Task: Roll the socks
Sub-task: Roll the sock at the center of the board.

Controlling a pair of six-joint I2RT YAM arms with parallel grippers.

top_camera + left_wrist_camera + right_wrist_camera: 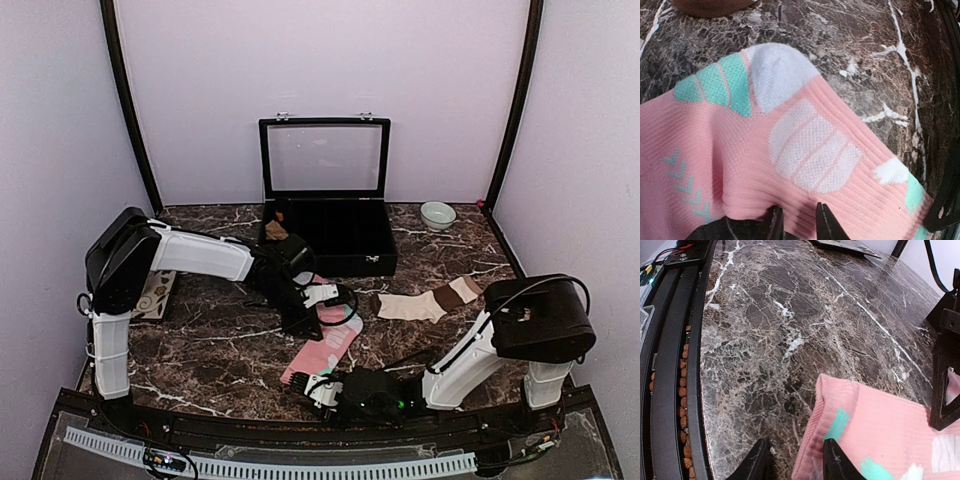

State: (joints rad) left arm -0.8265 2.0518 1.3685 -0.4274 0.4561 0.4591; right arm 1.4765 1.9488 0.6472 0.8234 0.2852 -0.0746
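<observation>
The pink sock (328,350) with mint-green and white patches lies stretched on the marble table (220,350) between my two grippers. My left gripper (318,297) is at its far end. In the left wrist view, that gripper (797,220) is part open at the edge of the pink sock (790,150). My right gripper (318,386) sits at the sock's near end. In the right wrist view, it (794,446) stands open astride the ribbed edge of the sock (880,425), with one finger on the fabric and the other still apart from it. The cream-beige sock (425,303) with brown bands lies flat to the right, untouched.
A black case (340,245) with its glass lid raised stands at the back centre, a small tan bundle (277,230) inside its left corner. A pale bowl (437,214) sits back right. A flat wooden item (155,293) lies by the left arm. The black front rail (670,390) runs close beside my right gripper.
</observation>
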